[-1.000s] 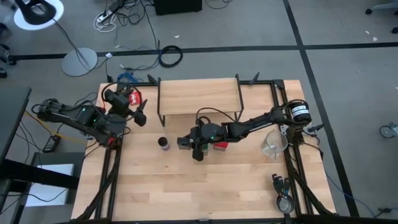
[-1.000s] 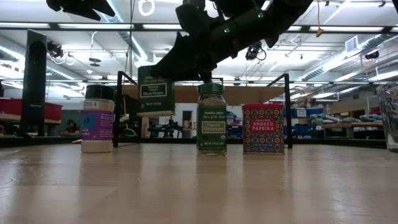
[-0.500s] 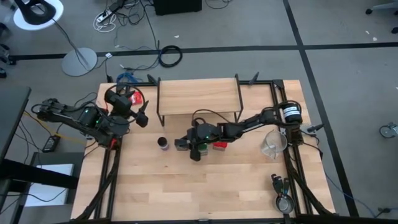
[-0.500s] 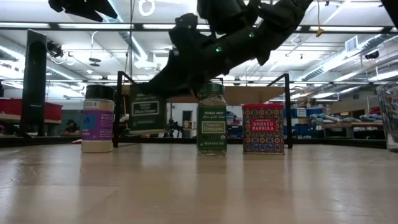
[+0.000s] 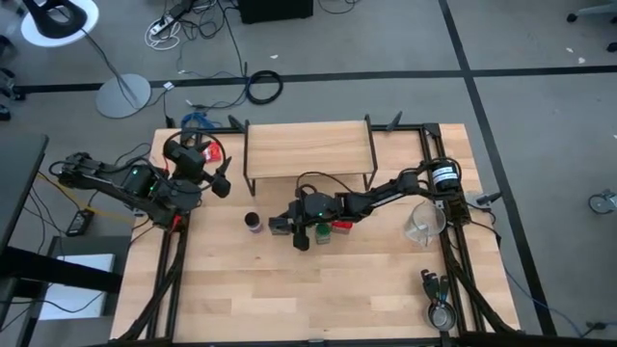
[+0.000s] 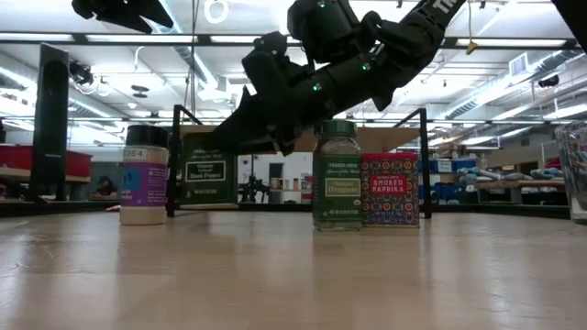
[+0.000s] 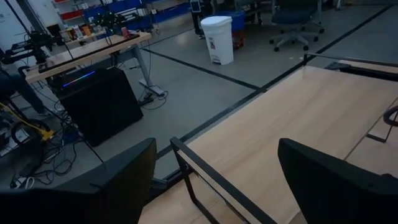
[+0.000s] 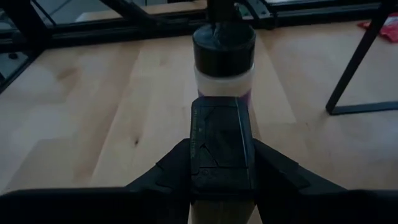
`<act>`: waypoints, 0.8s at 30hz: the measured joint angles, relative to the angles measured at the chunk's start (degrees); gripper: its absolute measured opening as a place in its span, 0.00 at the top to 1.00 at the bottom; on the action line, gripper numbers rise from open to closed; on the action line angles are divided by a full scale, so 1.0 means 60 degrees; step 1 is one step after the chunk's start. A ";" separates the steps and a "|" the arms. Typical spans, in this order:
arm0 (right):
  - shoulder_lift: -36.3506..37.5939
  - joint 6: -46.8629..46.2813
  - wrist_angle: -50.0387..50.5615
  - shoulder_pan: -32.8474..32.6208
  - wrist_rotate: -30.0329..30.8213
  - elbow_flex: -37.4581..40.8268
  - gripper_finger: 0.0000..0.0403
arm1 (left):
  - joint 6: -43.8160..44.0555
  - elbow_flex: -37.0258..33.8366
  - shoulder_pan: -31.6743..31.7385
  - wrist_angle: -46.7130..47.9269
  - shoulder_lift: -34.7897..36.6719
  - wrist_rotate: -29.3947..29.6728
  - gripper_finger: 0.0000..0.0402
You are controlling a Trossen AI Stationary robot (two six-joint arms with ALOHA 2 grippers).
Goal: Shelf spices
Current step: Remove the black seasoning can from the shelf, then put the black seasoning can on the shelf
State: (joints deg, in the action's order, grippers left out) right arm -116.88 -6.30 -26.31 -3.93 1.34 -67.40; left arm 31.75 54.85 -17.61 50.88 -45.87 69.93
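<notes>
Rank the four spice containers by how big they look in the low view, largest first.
1. Green jar, though it stands nearer the camera.
2. White jar.
3. Red tin and olive tin: alike, no ranking.

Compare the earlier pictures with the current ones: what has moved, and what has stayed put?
The right gripper, shut on the dark olive tin, has lowered it to about tabletop level. The green jar has shifted against the red tin. The black-capped jar, shelf and raised left gripper are unchanged.
</notes>
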 joint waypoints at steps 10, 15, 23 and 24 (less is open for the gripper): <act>0.0007 -0.0001 -0.0441 -0.0020 0.0001 0.0000 0.31 | 0.0000 0.0000 0.0000 0.0010 0.0000 -0.0053 0.15; 0.0041 0.0078 -0.0770 -0.0051 0.0008 0.0000 0.33 | 0.0004 0.0000 0.0000 0.0013 0.0000 -0.0130 0.15; 0.0199 0.0509 -0.1338 -0.0140 0.0009 0.0000 0.38 | 0.0008 0.0000 0.0000 0.0009 0.0000 -0.0348 0.15; 0.0237 0.0575 -0.1355 -0.0144 0.0014 0.0000 0.38 | 0.0009 0.0000 0.0000 0.0009 0.0000 -0.0356 0.15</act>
State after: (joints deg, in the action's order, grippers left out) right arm -115.46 -2.85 -34.44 -4.80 1.42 -67.40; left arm 31.80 54.85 -17.61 50.94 -45.87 67.79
